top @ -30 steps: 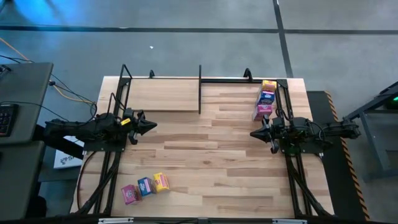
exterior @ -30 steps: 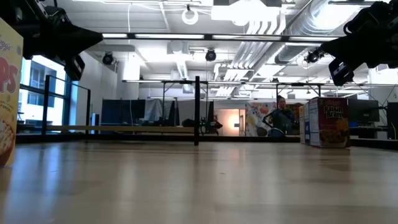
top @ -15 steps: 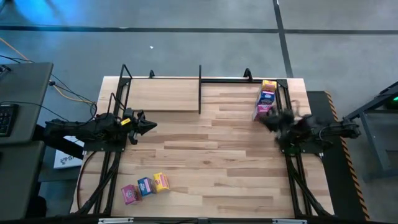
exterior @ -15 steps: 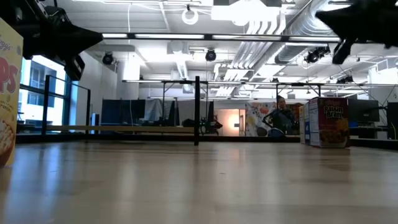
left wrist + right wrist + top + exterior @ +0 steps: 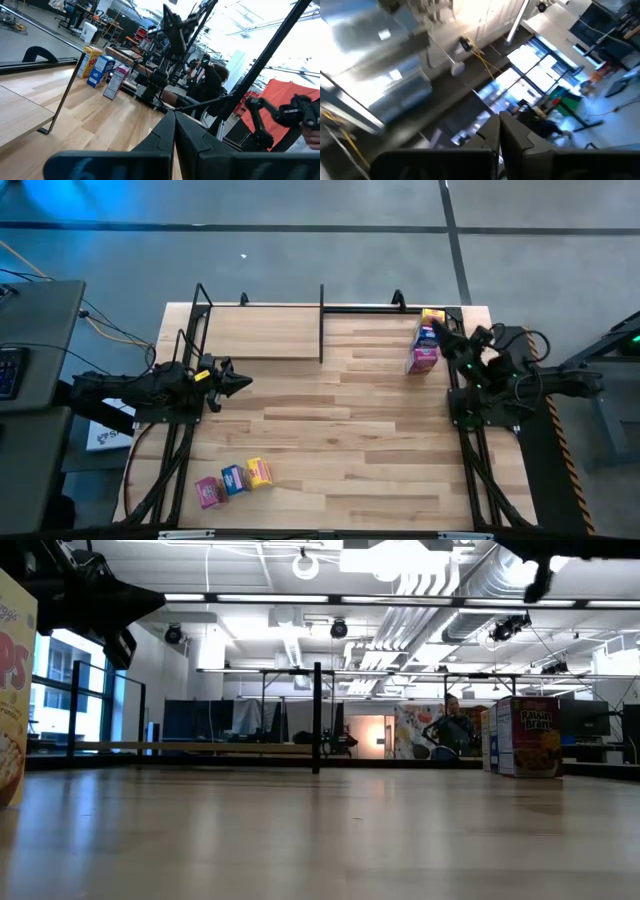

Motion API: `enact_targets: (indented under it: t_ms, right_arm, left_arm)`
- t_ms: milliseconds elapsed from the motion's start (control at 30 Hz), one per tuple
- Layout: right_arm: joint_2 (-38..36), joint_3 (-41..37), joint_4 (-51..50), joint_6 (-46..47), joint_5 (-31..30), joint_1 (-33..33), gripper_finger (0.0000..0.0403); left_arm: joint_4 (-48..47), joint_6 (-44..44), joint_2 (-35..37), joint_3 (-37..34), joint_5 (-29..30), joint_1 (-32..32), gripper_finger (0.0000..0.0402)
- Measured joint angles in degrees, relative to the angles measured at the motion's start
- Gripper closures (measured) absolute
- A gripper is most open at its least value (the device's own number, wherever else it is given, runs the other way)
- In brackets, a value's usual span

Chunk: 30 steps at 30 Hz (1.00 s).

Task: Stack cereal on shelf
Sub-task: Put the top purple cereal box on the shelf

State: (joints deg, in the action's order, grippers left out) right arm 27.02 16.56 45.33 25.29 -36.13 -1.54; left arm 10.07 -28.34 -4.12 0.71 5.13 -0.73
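Observation:
Three small cereal boxes, yellow, blue and pink, stand in a row at the table's far right. Three more, pink, blue and yellow, stand near the front left. The shelf, a pale board with black posts, lies at the far left. My left gripper hovers shut over the table's left side, its fingers level. My right gripper is shut and raised high beside the far-right boxes; its fingers are tipped upward toward the ceiling.
Black metal frames run along the table's left edge and right edge. A black upright post stands at the shelf's right end. Bare wooden tabletop lies between the two arms. A person sits in the room beyond.
My right gripper has risen well above the table and swung toward the far right, near the boxes there. It has tipped from level to pointing upward and rolled a little. It has stayed shut.

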Motion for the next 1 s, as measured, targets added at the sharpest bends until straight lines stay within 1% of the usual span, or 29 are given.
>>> enact_targets:
  t_ms: [67,133,167,233,300,367,500,567,633,700,767,833,900,1000]
  right_arm:
    - [5.7,4.5,-1.6,-4.3,-0.1,1.3,0.0402]
    - [10.7,9.4,-4.0,-8.4,-2.5,2.9,0.0402]
    - [12.8,11.8,-6.7,-8.9,-3.4,3.6,0.0402]
    - [16.1,17.4,-14.7,-8.0,-3.4,5.2,0.0396]
    - [18.5,23.7,-27.5,-5.4,-0.7,7.0,0.0377]
    - [21.1,30.5,-42.5,-1.5,2.5,8.8,0.0344]
    - [26.3,44.6,-71.2,5.3,7.7,12.9,0.0249]
    - [28.9,51.7,-85.5,8.2,12.7,15.9,0.0198]
    - [31.5,58.1,-98.4,9.7,19.0,19.6,0.0154]
    - [34.1,62.8,-110.0,9.0,24.9,23.5,0.0123]
    - [36.1,65.6,-117.9,5.7,28.8,26.3,0.0104]
    - [37.0,66.3,-123.0,2.3,31.0,28.0,0.0094]
    - [36.9,65.2,-124.5,-0.8,32.8,28.9,0.0092]
    - [35.8,61.3,-125.3,-4.6,35.8,29.4,0.0091]
  left_arm:
    - [0.0,0.0,0.0,0.0,0.0,0.0,0.0401]
    - [0.0,0.0,0.0,0.0,0.0,0.0,0.0401]
    - [0.0,0.0,0.0,0.0,0.0,0.0,0.0401]
    - [0.0,0.0,0.0,0.0,0.0,0.0,0.0401]
    - [0.0,0.0,0.0,0.0,0.0,0.0,0.0401]
    - [0.0,0.0,0.0,0.0,0.0,0.0,0.0401]
    - [0.0,0.0,0.0,0.0,0.0,0.0,0.0401]
    - [0.0,0.0,0.0,0.0,0.0,0.0,0.0401]
    - [0.0,0.0,0.0,0.0,0.0,0.0,0.0401]
    - [0.0,0.0,0.0,0.0,0.0,0.0,0.0401]
    - [0.0,0.0,0.0,0.0,0.0,0.0,0.0401]
    - [0.0,0.0,0.0,0.0,0.0,0.0,0.0401]
    - [0.0,0.0,0.0,0.0,0.0,0.0,0.0401]
    - [0.0,0.0,0.0,0.0,0.0,0.0,0.0401]
